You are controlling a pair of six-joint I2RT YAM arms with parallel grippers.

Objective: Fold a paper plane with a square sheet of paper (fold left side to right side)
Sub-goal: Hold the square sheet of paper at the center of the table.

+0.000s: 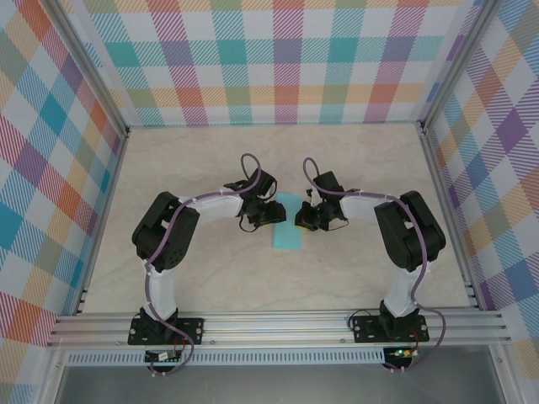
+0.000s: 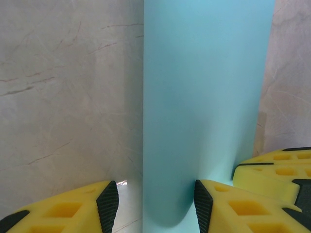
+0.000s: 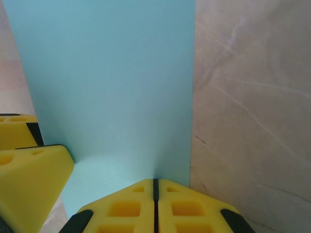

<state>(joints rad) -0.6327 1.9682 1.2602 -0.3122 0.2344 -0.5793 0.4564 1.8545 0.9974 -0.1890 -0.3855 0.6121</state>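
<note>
- Now, your left gripper (image 2: 155, 206) stands spread, astride the left edge of the square sheet of paper (image 2: 209, 97), lower centre.
- Your right gripper (image 3: 155, 184) is pressed together on it; pinching or not, unclear.
- One sheet, mid-frame between two equally near grippers; long axis runs up-frame.
</note>
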